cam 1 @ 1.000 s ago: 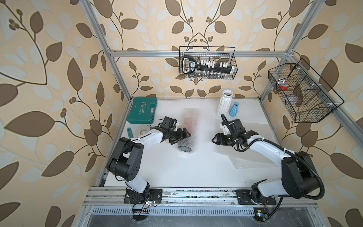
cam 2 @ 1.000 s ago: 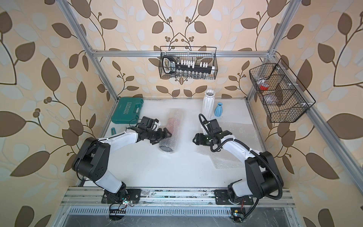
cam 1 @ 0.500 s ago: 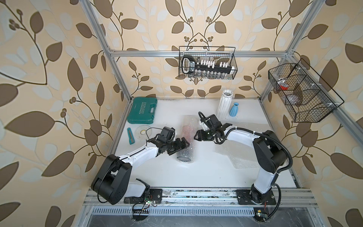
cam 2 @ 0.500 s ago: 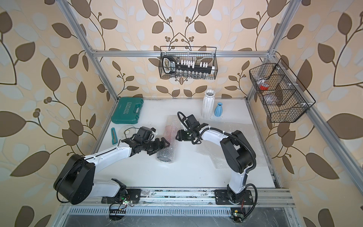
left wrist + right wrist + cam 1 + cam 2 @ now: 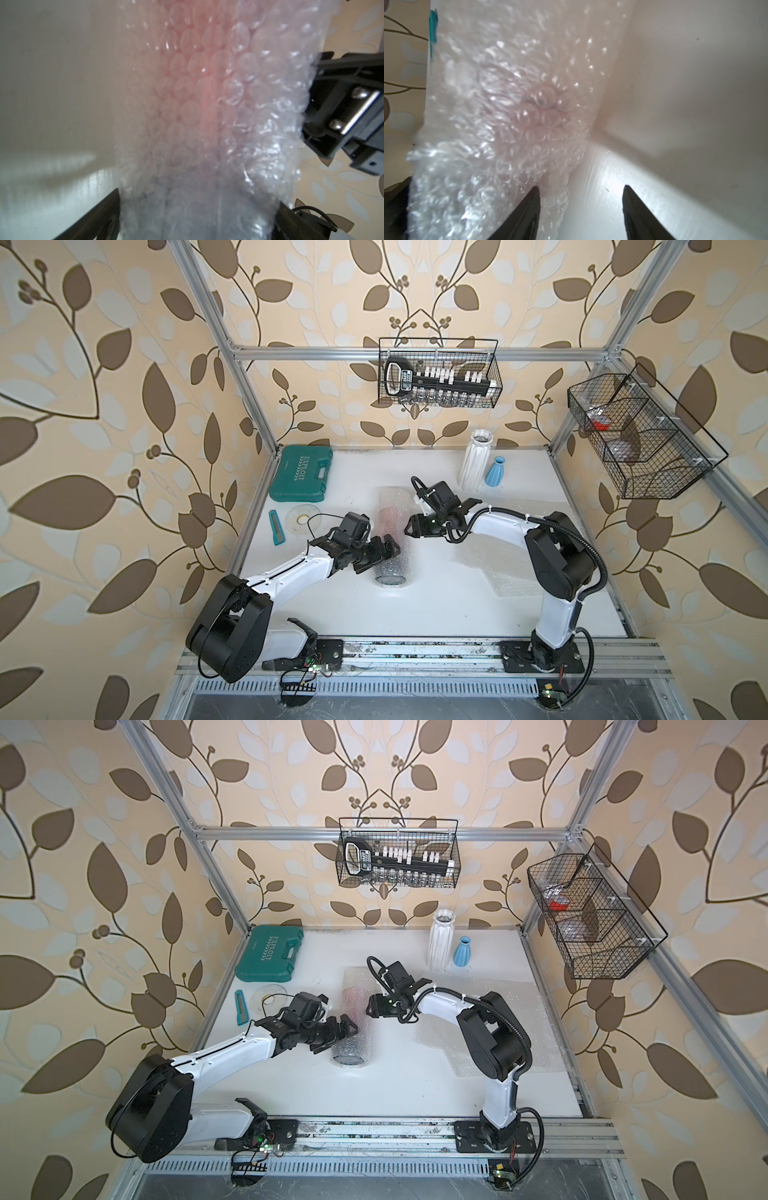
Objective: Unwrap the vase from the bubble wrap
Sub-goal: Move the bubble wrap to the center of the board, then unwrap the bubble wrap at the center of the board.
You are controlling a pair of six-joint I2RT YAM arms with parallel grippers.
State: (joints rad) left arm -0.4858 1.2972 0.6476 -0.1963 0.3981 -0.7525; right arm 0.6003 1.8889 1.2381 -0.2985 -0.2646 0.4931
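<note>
White tabletop (image 5: 436, 605) inside walls of leaf wallpaper: the wrapped vase lies between the two grippers.

In both top views the roll of bubble wrap (image 5: 394, 533) lies at the centre of the frame. Its long axis runs from upper to lower, with the open end toward the lower edge, and the pink vase (image 5: 390, 516) shows faintly through the upper half. The left gripper (image 5: 380, 556) comes from the left at the lower half, with its jaws spread wide, one on each side of the roll; whether they press it I cannot tell. The right gripper (image 5: 411, 526) is at the right flank of the upper half, jaws apart and holding nothing. In the right wrist view one of its fingers (image 5: 527, 212) touches the wrap, while the other is over bare table. Both arms are equally near, so I judge the next move must find the free edge along this flank.
</note>
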